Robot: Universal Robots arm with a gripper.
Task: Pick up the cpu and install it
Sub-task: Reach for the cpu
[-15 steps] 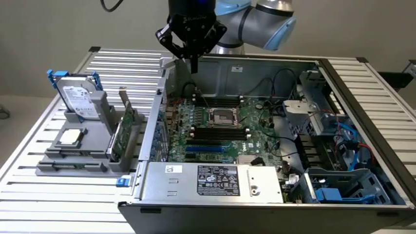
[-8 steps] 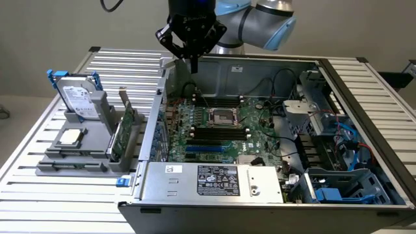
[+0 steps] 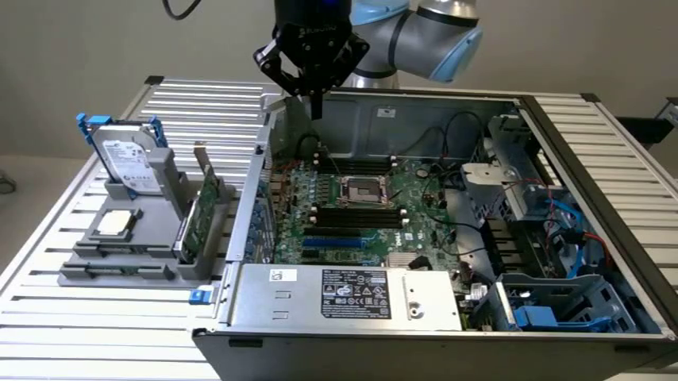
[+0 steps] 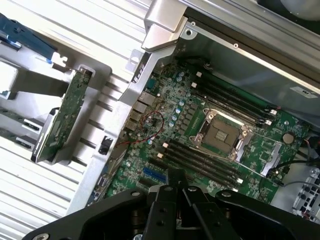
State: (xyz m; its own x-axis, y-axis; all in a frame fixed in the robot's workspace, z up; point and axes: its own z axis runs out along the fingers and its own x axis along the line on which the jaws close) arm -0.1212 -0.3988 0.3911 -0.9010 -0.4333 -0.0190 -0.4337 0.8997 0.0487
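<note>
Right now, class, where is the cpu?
The cpu lies at the exterior view's left, flat on the grey holder, near the hard drive and the green card.

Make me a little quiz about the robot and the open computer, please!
1. True or false: the cpu already sits in the motherboard's socket.
2. Pick one. The gripper is: A) open and empty, B) shut and empty, C) shut on the cpu.
3. Which thing in the grey holder has blue brackets?
Key: 1 false, the cpu lies on the grey holder; 2 B; 3 the hard drive.
</note>
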